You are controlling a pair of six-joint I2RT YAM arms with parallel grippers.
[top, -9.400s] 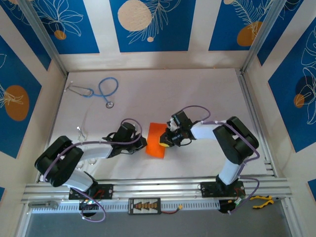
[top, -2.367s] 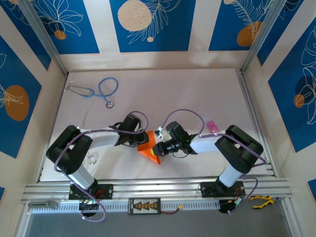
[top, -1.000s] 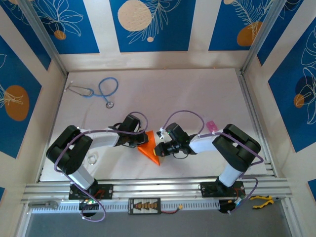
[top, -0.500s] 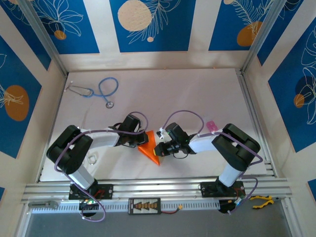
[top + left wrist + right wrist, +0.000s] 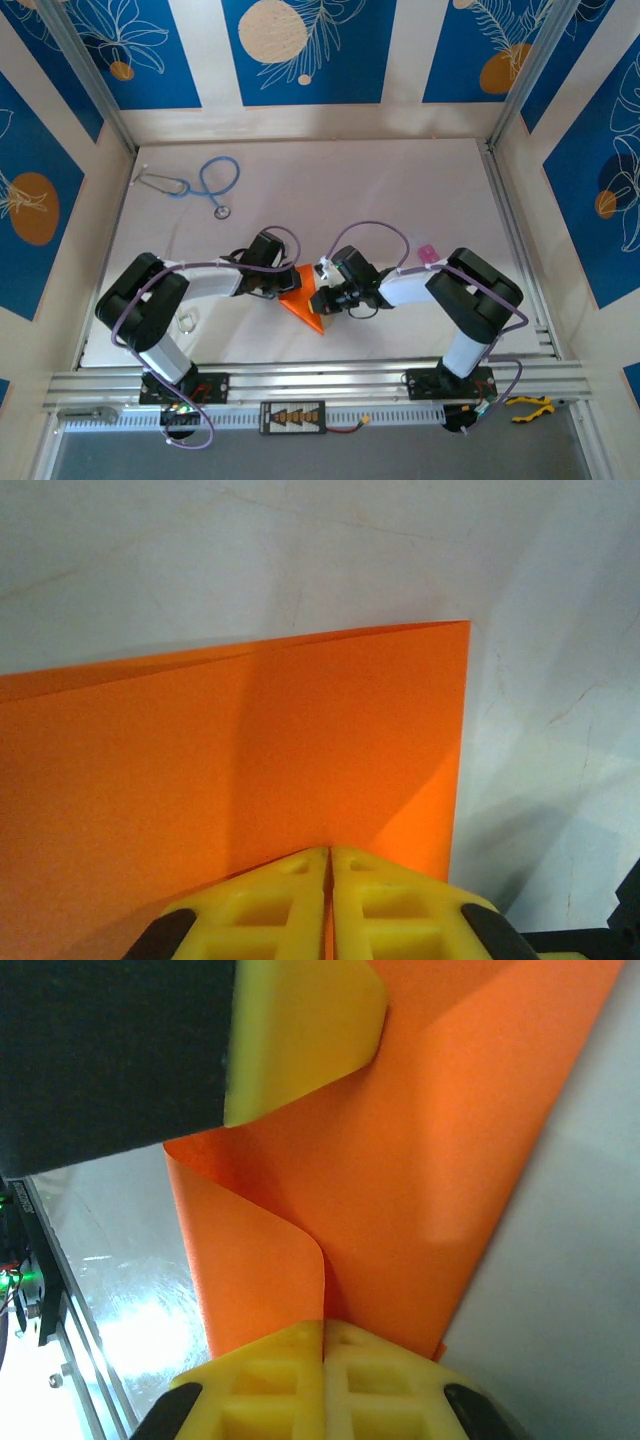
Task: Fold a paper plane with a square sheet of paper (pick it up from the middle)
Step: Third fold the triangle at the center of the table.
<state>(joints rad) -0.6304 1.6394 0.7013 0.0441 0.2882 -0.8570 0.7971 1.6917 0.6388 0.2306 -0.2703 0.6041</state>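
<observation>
- The square sheet of paper (image 5: 306,301) sits at the middle of the table (image 5: 400,190), towards its near edge, between the two arms' wrists.
- From above it shows as a small orange wedge whose point faces the near edge (it is bent over rather than spread flat).
- The left fingers (image 5: 262,902) are pressed together on the sheet. A thin strip of orange shows in the seam between the two yellow pads.
- In the left wrist view the sheet spreads away from the fingers as a broad orange panel. A faint vertical crease runs down it, its right edge is straight, and pale table shows beyond.
- The right fingers (image 5: 262,1385) are likewise clamped on the paper, gripping it where one layer curls over another in a soft loop.
- In the right wrist view a yellow pad of the left arm lies against the orange surface at the upper left, so the two grips are close to each other.
- A blue stethoscope (image 5: 207,185) lies well apart at the far left of the table.
- A small pink thing (image 5: 428,252) rests on the table just beside the right arm's forearm.
</observation>
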